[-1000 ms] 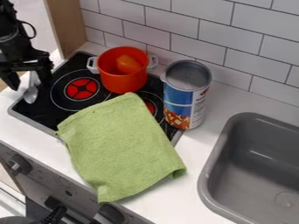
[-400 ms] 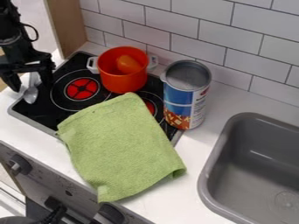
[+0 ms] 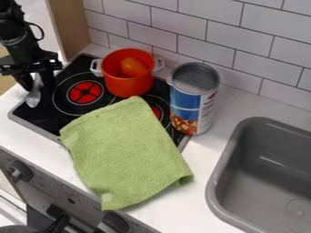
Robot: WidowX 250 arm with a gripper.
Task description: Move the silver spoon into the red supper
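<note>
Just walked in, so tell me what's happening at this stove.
A robot gripper is down at the handle of a silver spoon by the stovetop's left edge; whether it has a grip, I can't tell. The spoon is not in the red pot, which already holds something orange. A green cloth lies partly over the stovetop.

The black gripper [image 3: 37, 86] has been shifted slightly toward the stove [image 3: 62, 107], and its fingers have been brought closer together, with a narrower gap left around the spoon's handle. The silver spoon [image 3: 33, 97] has been turned slightly, its bowl now seen at a different angle.
</note>
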